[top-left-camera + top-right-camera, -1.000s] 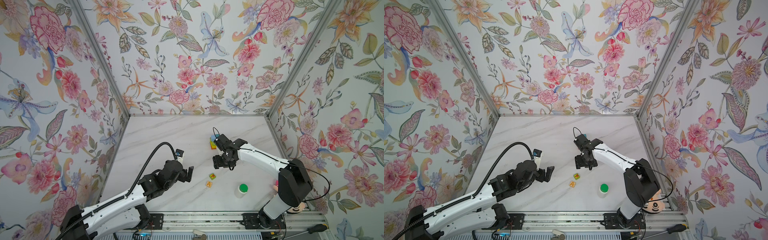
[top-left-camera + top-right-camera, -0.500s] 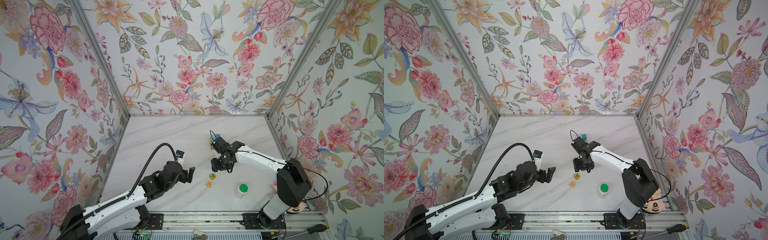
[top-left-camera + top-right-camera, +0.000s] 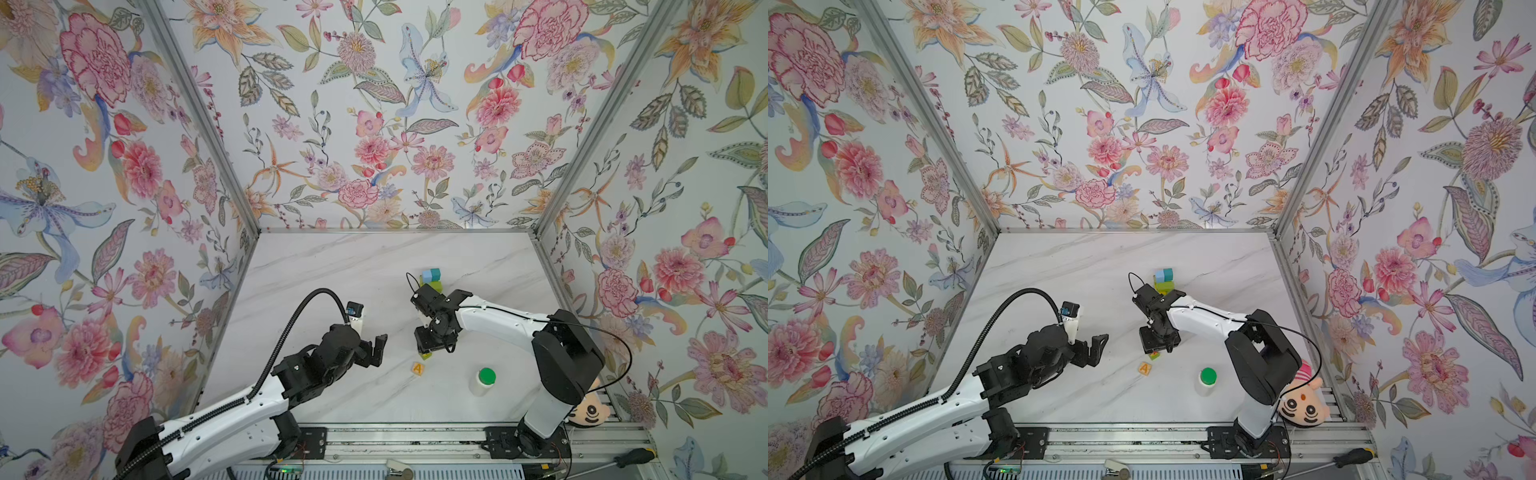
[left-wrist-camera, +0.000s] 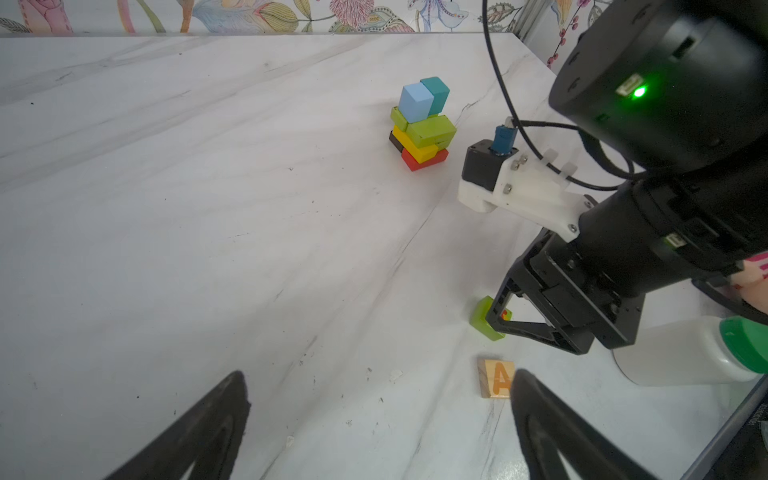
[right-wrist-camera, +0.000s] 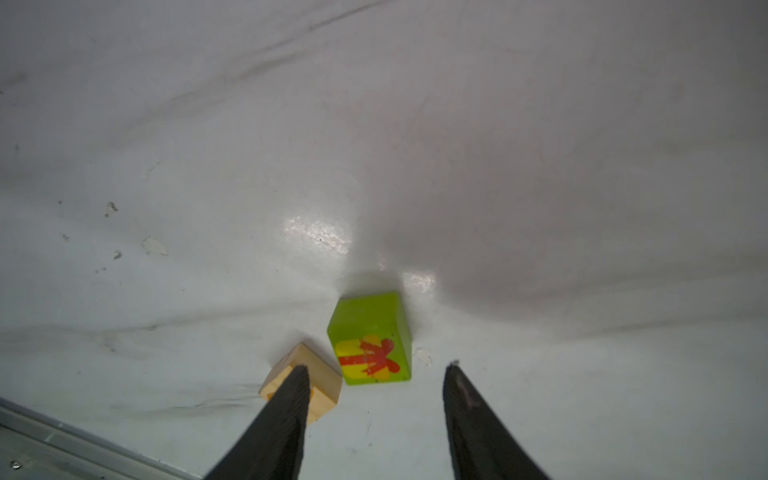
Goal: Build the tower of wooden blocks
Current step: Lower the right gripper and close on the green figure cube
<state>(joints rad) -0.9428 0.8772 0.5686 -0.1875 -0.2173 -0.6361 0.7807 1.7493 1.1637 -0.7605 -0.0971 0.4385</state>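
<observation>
The tower (image 3: 430, 282) (image 3: 1163, 280) (image 4: 422, 124) stands at mid-table: brown, red and yellow blocks low, lime-green oblongs above, light-blue and teal cubes on top. A green red-marked cube (image 3: 424, 355) (image 3: 1154, 355) (image 4: 482, 316) (image 5: 370, 336) lies on the table near the front. My right gripper (image 3: 430, 343) (image 3: 1158, 340) (image 5: 377, 368) hangs open just over it, tips either side and a little short of it, not touching. Beside it lies the tan "A" cube (image 3: 418, 368) (image 3: 1145, 368) (image 4: 494, 379) (image 5: 324, 386). My left gripper (image 3: 374, 351) (image 3: 1096, 347) (image 4: 378, 374) is open and empty, left of both cubes.
A white green-capped bottle (image 3: 482, 380) (image 3: 1206, 380) (image 4: 685, 353) stands at the front right, close to the right arm. A plush doll (image 3: 590, 409) (image 3: 1304, 405) lies at the table's front right corner. Floral walls close in three sides.
My right gripper has come away from the tower toward the front, down over the green red-marked cube, and its jaws have narrowed. The left arm has barely moved.
</observation>
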